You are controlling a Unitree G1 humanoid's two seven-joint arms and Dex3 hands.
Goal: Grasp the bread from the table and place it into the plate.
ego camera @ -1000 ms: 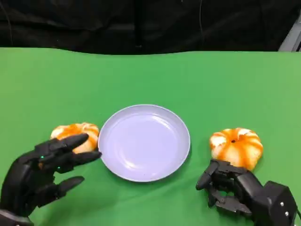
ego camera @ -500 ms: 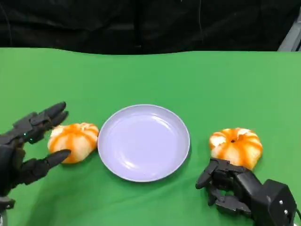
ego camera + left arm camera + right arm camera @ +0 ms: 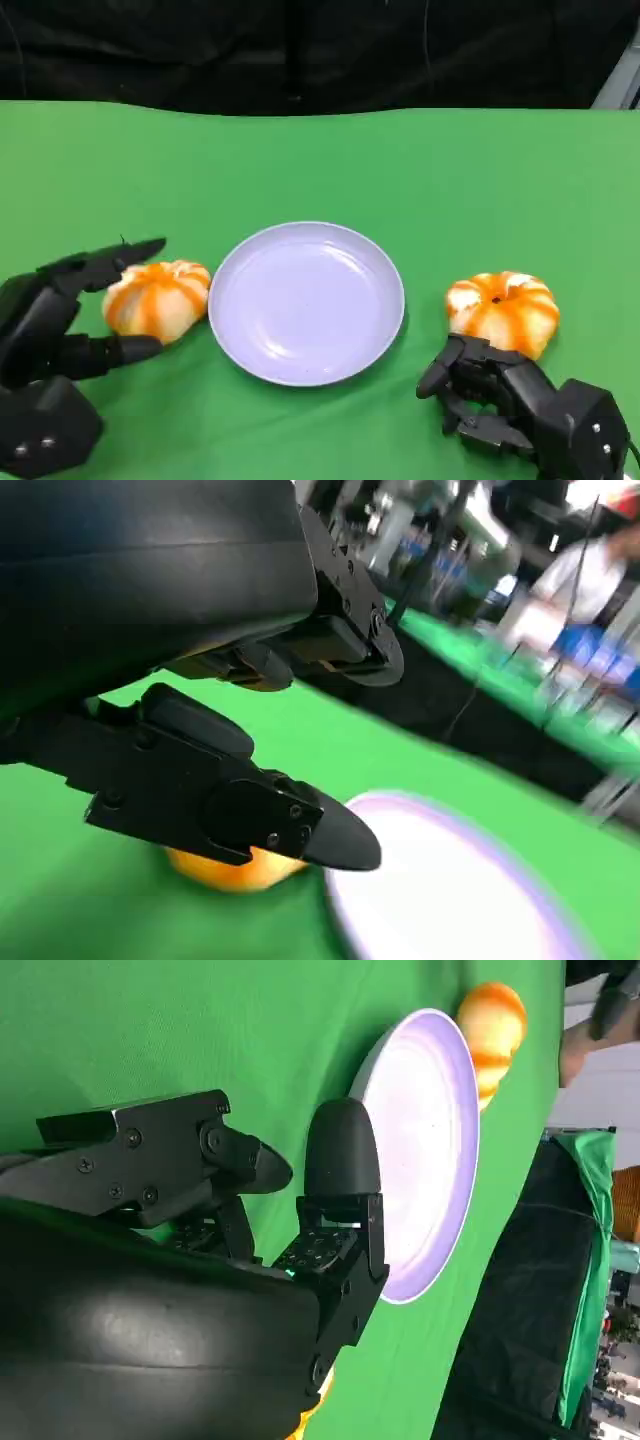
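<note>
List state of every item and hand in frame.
left bread: on table, between left hand's fingers, not lifted
right bread: on table, untouched
plate: empty
left hand: open, fingers around left bread
right hand: curled, holds nothing

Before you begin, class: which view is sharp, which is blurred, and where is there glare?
Head view: sharp, evenly lit, soft sheen on the plate. Left wrist view: motion-blurred, plate rim smeared, background washed out, left hand dark. Right wrist view: fairly sharp, plate face glaring pale.
</note>
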